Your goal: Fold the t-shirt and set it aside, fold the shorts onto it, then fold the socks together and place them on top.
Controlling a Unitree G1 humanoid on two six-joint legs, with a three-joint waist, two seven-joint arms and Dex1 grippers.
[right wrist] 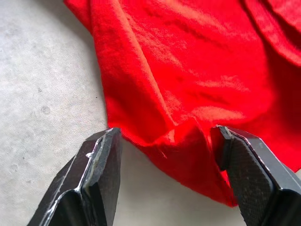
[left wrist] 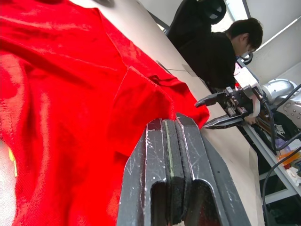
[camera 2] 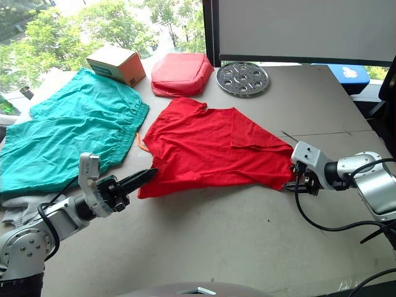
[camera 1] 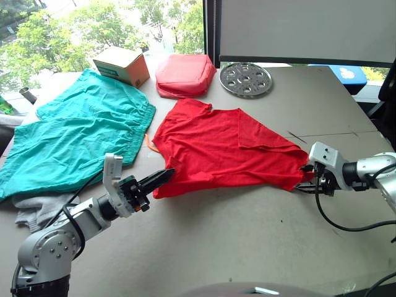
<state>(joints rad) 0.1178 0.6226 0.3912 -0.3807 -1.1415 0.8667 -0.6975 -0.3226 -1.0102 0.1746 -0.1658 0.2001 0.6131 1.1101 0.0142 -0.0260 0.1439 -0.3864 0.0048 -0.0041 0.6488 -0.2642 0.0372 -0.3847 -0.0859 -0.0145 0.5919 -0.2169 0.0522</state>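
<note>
While we work the near hem: both arms reach in low from the near edge of the counter [camera 1: 247, 235], one at each bottom corner of the t-shirt [camera 1: 223, 148].
Left pincer [camera 1: 166, 176]: its two black fingers are pressed together, tips right at the near-left corner of the hem; we cannot tell whether any cloth is caught between them.
Right pincer [right wrist: 164, 141]: fingers stand apart, straddling the near-right corner, where the cloth bunches into a small raised fold between them; we judge it set to close on that corner.
Why held so: with a corner at each pincer, we could lift the hem and carry it far toward the neck for a first fold. That is our reading, not something seen.
Socks [camera 1: 31, 207]: a pale grey knit patch at the near left, partly tucked under the shorts.
T-shirt look: bright red, thin, lying mostly flat in the middle of the counter, neck toward the far side; the right side is already lapped over toward the centre, leaving a straight crease.
Shorts [camera 1: 74, 136]: teal, spread wide to the left of the t-shirt, gathered waistband facing it, a bit of orange drawstring [camera 1: 150, 146] showing between the two.
Far edge: cardboard box [camera 1: 121, 65], padded pinkish-red pouch [camera 1: 184, 74] and perforated metal disc [camera 1: 245, 79], all apart from the t-shirt.
Progress: first garment not yet folded; shorts and socks untouched.
</note>
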